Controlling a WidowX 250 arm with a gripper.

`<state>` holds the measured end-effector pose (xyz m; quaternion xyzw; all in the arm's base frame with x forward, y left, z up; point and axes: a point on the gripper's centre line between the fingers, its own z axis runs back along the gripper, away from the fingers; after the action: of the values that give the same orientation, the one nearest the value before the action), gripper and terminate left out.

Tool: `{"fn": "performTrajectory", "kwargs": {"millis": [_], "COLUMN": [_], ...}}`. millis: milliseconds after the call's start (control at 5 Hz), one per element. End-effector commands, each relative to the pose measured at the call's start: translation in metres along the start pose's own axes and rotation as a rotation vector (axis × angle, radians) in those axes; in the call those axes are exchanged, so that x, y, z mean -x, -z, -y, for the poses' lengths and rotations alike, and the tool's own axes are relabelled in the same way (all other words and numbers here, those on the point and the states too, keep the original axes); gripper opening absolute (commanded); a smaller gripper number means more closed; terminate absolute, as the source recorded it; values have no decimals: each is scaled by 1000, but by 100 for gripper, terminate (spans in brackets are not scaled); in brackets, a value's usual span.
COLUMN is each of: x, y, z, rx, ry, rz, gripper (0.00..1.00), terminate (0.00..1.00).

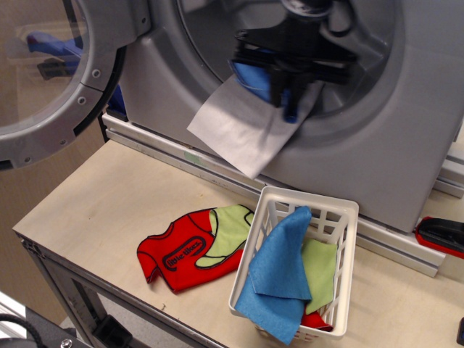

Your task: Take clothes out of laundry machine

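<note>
Claw (288, 90) clenched on blue cloth (255, 76) at washer (406, 130) mouth, upper center; grey sheet (243, 130) dragging; next, carry to basket (339, 217).

grey-white sheet (243, 130) draping from silver laundry machine (377, 145), blue cloth (255, 78)

Oval logo on red shirt (190, 249), lettering too small to read.

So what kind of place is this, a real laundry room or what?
Probably a lab mock-up of a laundry corner: a big silver-grey front-loading machine on a pale wooden bench, a small white slatted plastic basket, and a black robot gripper pulling cloths out.
</note>
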<state>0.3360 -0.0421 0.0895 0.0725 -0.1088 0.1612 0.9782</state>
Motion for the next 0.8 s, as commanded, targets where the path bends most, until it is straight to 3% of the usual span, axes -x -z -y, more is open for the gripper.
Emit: {"fn": "performTrajectory", "kwargs": {"millis": [0,200,600], "x": [49,71,85], "y": [-4,18,60], "z": [20,26,31], "rx": [96,165,257], "ry": [-140,-162,-73], "rz": [52,26,-49], "gripper": [0,0,0], "terminate": [0,0,0]}}
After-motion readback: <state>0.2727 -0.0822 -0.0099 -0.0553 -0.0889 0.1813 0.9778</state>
